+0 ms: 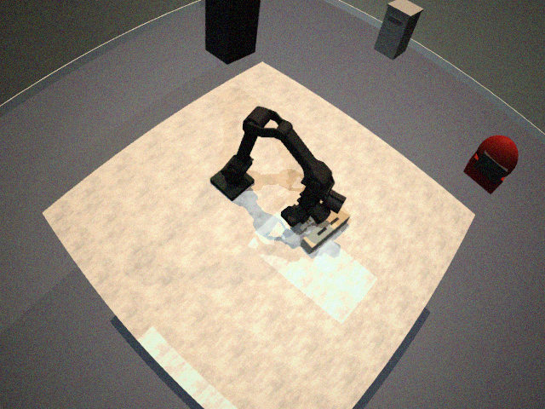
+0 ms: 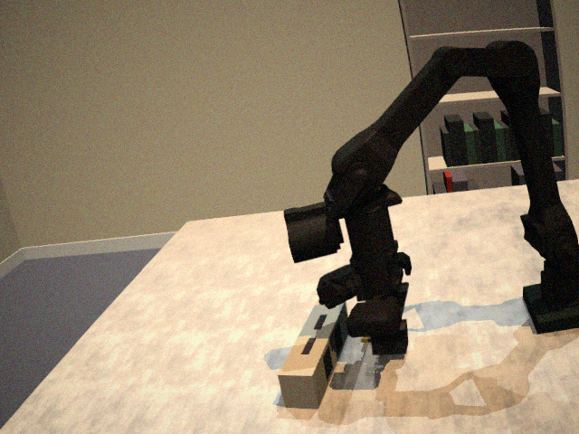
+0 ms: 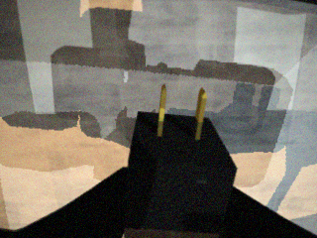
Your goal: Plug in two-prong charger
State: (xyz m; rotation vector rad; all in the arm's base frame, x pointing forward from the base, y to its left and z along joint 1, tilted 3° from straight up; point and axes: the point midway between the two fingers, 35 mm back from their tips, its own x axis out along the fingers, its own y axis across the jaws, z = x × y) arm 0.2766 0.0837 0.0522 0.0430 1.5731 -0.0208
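My gripper [image 1: 303, 224] [image 2: 376, 342] [image 3: 166, 179] is shut on the black charger [image 3: 180, 161], one finger on each side. Two gold prongs [image 3: 161, 115] stick out ahead of it, side by side; a bit of gold prong [image 2: 365, 340] also shows low beside the fingers in the exterior view. The tan power strip [image 1: 313, 239] [image 2: 301, 390] stands on the table just beyond the prongs, with a small gap between. Its side face with dark outlets [image 2: 327, 365] is turned toward the arm's base. The arm partly hides the strip's far end. I cannot make out the outlets in the wrist view.
The arm's base [image 1: 232, 182] [image 2: 554, 310] stands on the pale table [image 1: 185, 246] [image 2: 196, 303]. Arm shadows and bright light patches cross the table near the strip. A bookshelf [image 2: 490, 95], a dark column [image 1: 232, 26], a grey bin [image 1: 396, 32] and a red-domed object [image 1: 499, 152] stand beyond the table.
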